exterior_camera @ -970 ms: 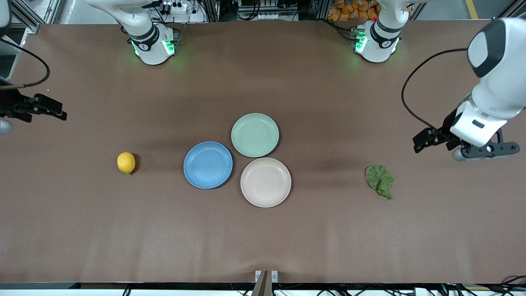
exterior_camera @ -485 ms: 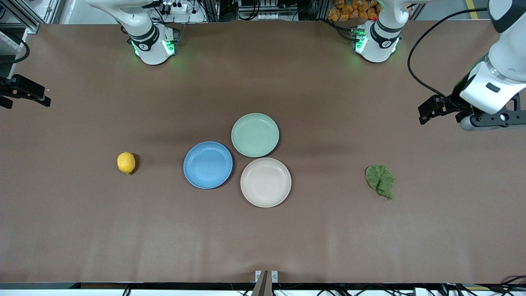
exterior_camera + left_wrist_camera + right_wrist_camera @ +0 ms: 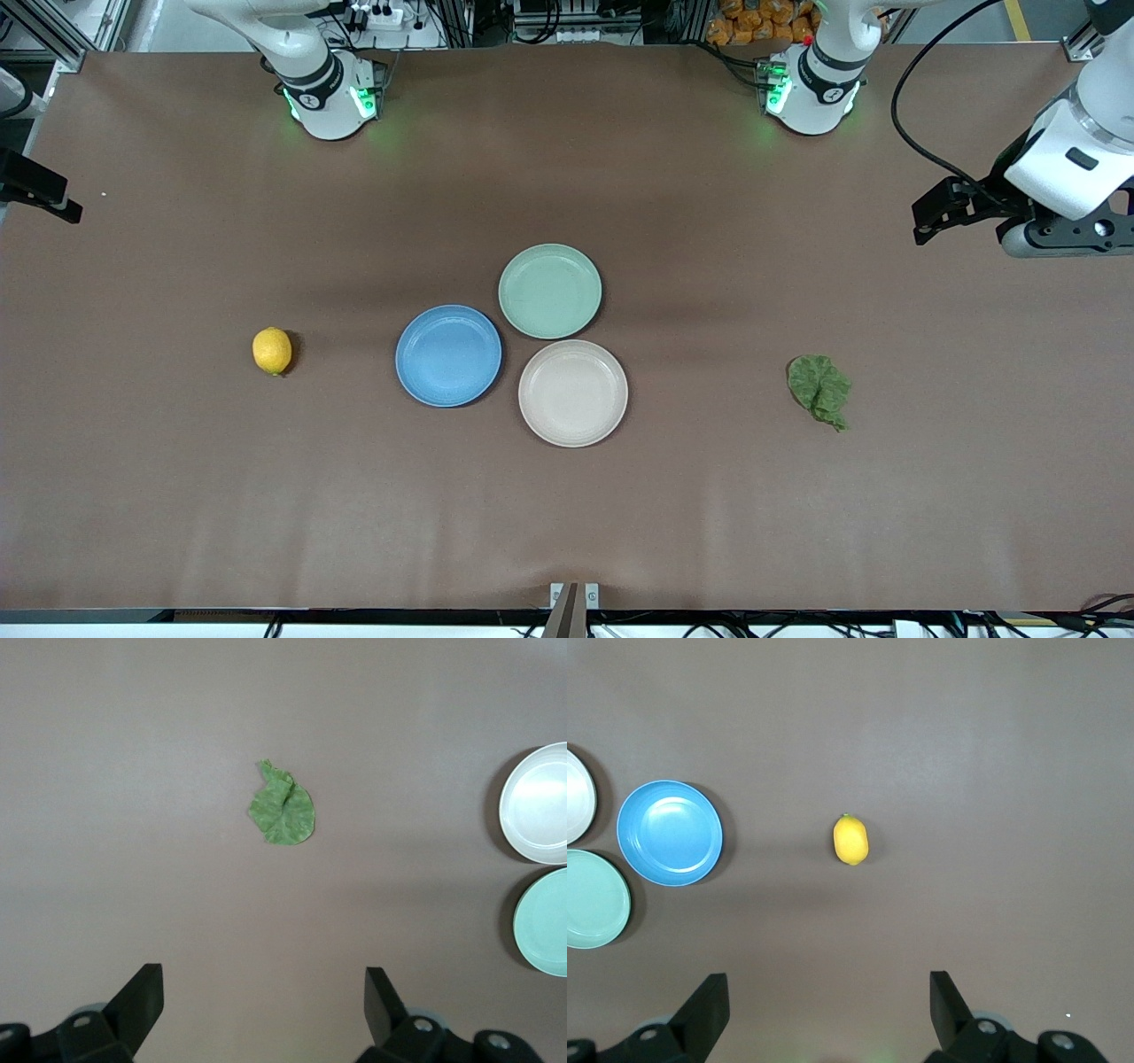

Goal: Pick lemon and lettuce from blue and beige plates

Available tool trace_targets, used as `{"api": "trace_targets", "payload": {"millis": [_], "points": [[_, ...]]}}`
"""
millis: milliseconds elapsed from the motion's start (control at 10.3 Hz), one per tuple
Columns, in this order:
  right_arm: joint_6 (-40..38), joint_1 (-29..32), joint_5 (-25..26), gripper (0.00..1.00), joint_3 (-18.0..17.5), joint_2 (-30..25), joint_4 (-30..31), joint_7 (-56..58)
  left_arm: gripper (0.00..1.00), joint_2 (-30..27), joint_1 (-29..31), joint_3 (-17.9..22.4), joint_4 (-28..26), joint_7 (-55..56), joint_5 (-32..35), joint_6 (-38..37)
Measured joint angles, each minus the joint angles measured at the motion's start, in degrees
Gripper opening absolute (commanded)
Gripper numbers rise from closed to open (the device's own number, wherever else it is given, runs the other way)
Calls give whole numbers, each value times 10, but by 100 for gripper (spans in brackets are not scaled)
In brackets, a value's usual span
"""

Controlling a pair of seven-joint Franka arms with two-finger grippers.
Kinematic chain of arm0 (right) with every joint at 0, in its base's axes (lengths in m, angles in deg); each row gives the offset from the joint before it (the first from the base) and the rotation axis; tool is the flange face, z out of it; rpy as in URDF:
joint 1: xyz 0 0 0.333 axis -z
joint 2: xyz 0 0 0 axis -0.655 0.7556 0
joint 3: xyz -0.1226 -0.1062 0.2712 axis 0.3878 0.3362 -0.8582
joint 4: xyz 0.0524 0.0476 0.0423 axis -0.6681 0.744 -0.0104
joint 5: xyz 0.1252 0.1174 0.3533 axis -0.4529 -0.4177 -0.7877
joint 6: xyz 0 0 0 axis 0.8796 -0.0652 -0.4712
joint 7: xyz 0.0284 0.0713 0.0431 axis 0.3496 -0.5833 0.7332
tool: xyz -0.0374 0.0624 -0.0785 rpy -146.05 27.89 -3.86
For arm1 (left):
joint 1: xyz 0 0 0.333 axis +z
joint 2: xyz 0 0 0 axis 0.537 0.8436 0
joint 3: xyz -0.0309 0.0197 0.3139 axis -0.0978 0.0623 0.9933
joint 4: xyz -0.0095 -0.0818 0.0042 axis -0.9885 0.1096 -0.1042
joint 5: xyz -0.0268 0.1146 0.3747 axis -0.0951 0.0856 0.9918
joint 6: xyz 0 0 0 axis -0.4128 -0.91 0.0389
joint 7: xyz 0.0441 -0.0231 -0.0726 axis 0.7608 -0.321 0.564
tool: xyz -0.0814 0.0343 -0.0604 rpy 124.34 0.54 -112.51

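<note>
The lemon [image 3: 272,351] lies on the bare table toward the right arm's end, beside the empty blue plate [image 3: 448,355]; it also shows in the right wrist view [image 3: 850,840]. The lettuce [image 3: 819,390] lies flat on the table toward the left arm's end, apart from the empty beige plate [image 3: 573,392]; it also shows in the left wrist view [image 3: 282,806]. My left gripper [image 3: 943,211] [image 3: 263,992] is open and empty, high over the table's left-arm end. My right gripper [image 3: 40,190] [image 3: 828,992] is open and empty at the table's right-arm edge.
An empty mint-green plate [image 3: 549,291] touches the blue and beige plates, farther from the front camera than both. The two arm bases [image 3: 328,89] [image 3: 811,84] stand along the table's edge. A black cable [image 3: 912,106] hangs by the left arm.
Both grippers have drawn away from the lemon and lettuce toward the bases' edge of the table. The lemon, lettuce and plates have not moved.
</note>
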Motion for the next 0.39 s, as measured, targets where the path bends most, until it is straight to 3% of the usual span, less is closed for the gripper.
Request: {"api": "trace_targets", "payload": {"millis": [388], "points": [[17,0,0,100,-5,1,39,0,100,0,-1,0,0,0,0,-2]]}}
